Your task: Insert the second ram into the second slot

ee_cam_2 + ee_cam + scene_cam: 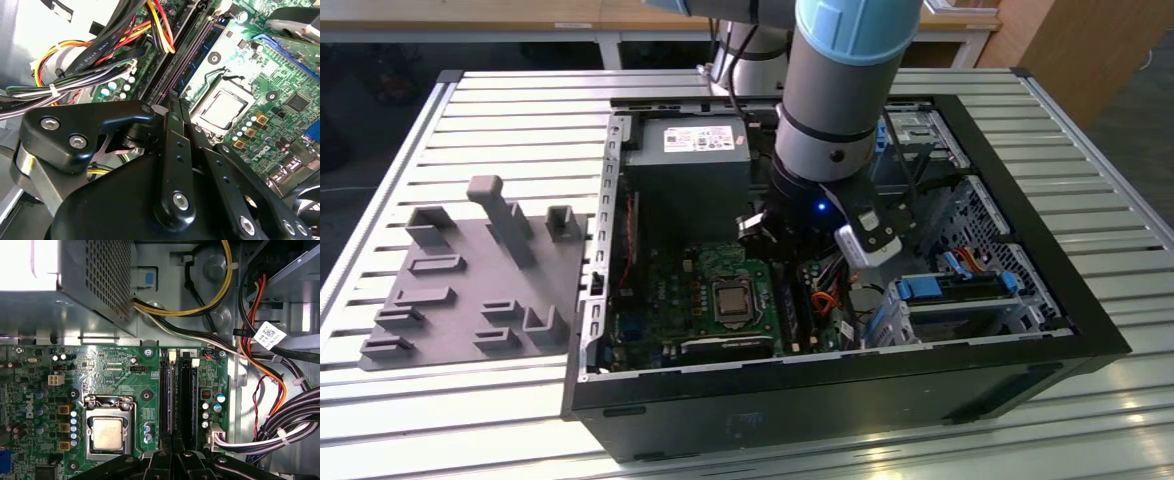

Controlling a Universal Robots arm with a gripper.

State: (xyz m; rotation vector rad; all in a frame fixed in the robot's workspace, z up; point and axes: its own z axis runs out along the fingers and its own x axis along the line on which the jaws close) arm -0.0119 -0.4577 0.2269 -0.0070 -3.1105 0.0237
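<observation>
Black two-finger gripper (pixel 172 445) inside open black computer case (pixel 1067 330), jaws drawn narrow, nearly together, tips at long thin blue memory stick (pixel 165 390), stick edge-up in motherboard slot, three o'clock of silver processor socket (pixel 727 298) in the exterior view

Whole setup sits on a silvery ribbed slatted metal workbench (pixel 494 110), with bright light glaring off the slats around 5 o'clock. White-framed tables (pixel 607 35) line up at 12, a brown wooden panel (pixel 1081 50) at 1.
</observation>
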